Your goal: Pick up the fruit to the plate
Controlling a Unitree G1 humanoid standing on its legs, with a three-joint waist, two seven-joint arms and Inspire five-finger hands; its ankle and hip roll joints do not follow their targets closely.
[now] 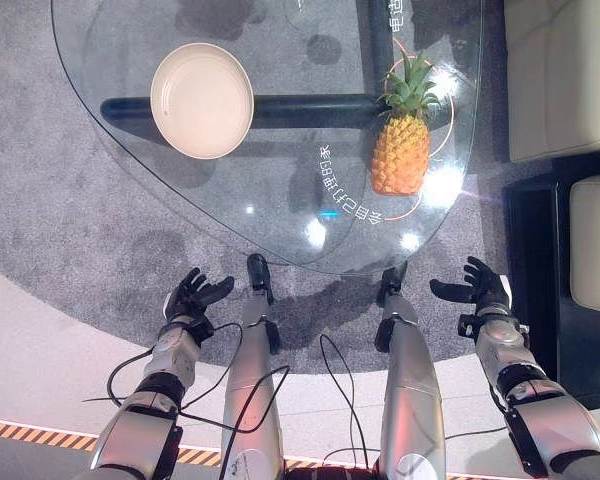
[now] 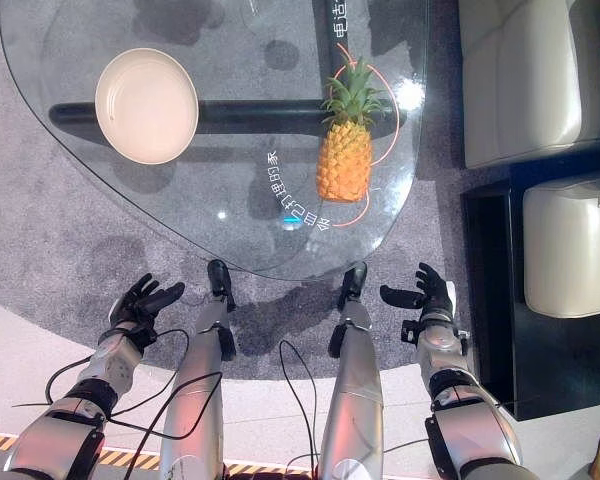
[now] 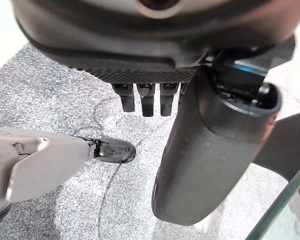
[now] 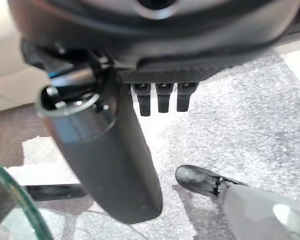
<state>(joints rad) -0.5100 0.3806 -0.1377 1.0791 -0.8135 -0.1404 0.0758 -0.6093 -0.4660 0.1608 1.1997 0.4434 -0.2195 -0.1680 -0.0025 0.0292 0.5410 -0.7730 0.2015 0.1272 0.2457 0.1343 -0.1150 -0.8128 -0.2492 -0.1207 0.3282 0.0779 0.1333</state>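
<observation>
Near the table's right edge, on the glass, the pineapple (image 1: pixel 400 150) lies on its side, leafy crown toward the far side. It looks heavy, stiff and rough-skinned, so it probably needs a hold round the body from both sides; the crown is prickly and a poor handle. At the table's left edge sits the empty plate (image 1: pixel 201 99), well apart from the fruit, with bare glass between. Both the left hand (image 1: pixel 192 296) and right hand (image 1: pixel 477 285) hover below the near edge, fingers relaxed, holding nothing.
</observation>
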